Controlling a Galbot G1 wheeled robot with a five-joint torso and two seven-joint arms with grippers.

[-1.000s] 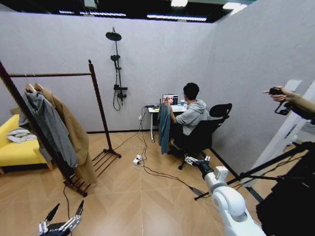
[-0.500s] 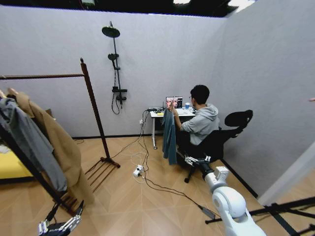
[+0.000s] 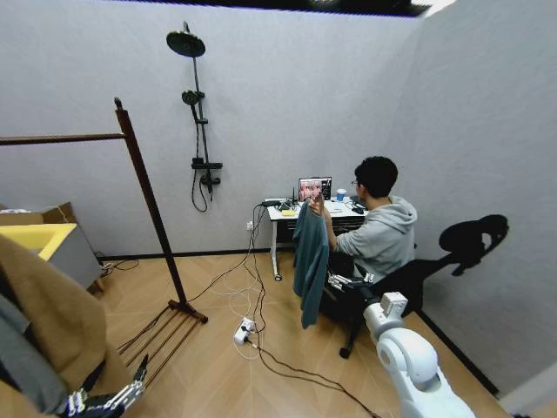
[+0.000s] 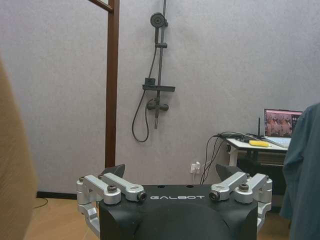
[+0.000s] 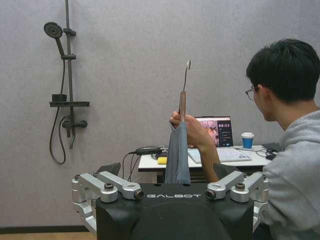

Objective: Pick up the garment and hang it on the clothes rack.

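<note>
The garment (image 3: 310,266) hangs from a seated person's raised hand (image 3: 315,207) beside the surface (image 3: 287,214) — well right of the clothes rack (image 3: 144,192). Left hand (image 3: 115,380) and right hand (image 3: 346,282) — fingers apart, empty.

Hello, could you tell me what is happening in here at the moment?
A seated person's hand holds the garment up by its hanger, beside a desk, offering it toward the robot. The right gripper is open, levelled at the garment but not touching it. The left gripper is open too, held low near the clothes rack. A tan coat already hangs on the rack. The garment is not yet picked up.
</note>
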